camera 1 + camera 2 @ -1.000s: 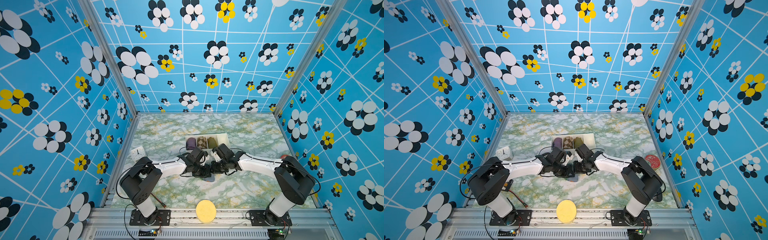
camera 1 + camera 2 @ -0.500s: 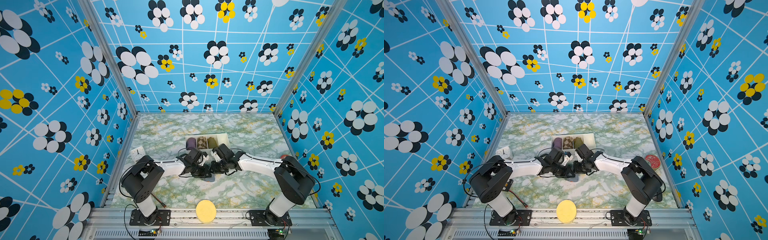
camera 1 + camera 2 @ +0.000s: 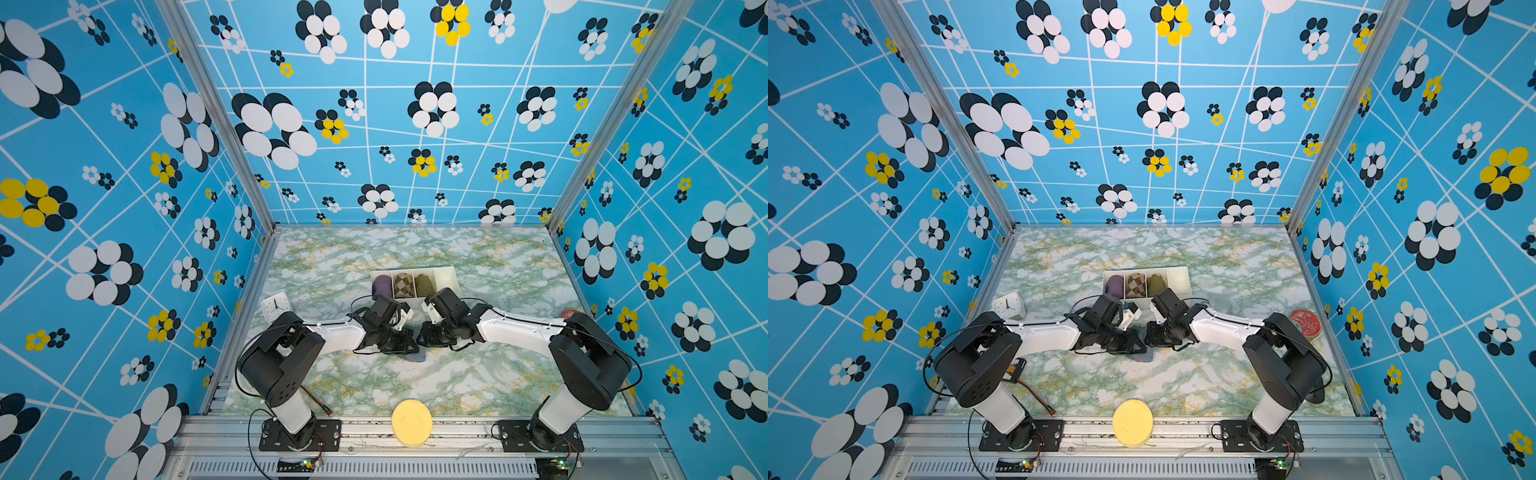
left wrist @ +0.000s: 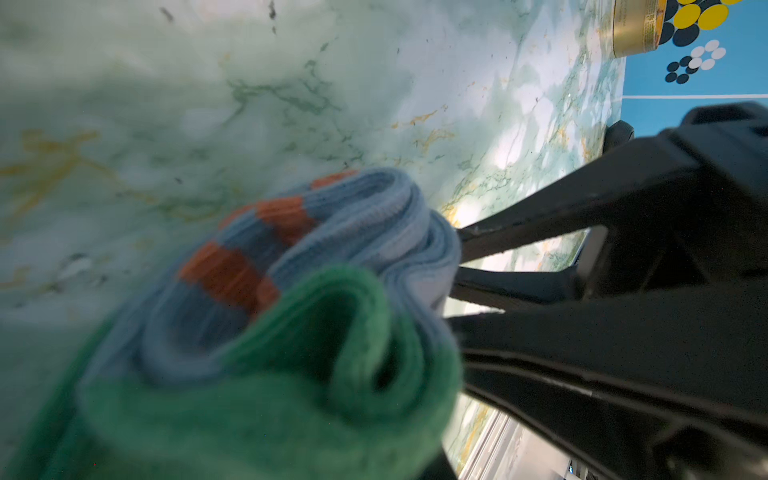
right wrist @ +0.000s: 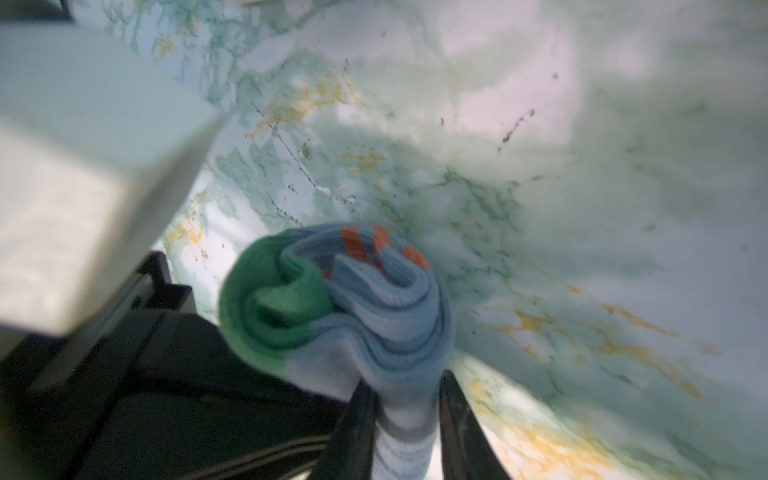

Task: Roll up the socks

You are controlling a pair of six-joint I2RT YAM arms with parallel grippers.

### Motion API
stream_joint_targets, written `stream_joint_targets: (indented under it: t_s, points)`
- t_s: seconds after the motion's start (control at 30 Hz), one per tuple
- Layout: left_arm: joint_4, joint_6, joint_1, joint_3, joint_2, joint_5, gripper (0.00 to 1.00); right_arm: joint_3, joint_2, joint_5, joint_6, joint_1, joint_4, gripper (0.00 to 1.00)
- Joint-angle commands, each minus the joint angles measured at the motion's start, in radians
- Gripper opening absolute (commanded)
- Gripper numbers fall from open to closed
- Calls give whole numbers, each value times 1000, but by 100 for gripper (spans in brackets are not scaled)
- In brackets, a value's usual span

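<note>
I'm clamping the socks' core with my left gripper; my right gripper, at their three o'clock, is straddling them narrowly parted, and I'm avoiding slack.

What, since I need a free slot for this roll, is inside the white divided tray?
A purple roll, a checkered roll and an olive roll. The tray has a fourth compartment that looks empty, though the right arm covers its near end.
</note>
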Motion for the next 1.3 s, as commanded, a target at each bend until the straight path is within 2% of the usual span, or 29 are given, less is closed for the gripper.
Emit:
stream_joint_targets:
  t_s: [0.0,0.47,1.27]
  points:
    - [-125,13,29,-80,51,-125,0,-58,-50,-58,36,-26,49,31]
    - [4,0,77,-141,75,-30,0,-152,-45,-179,117,-52,265,35]
    - [72,-6,114,-161,114,25,0,-163,40,-180,128,-63,337,36]
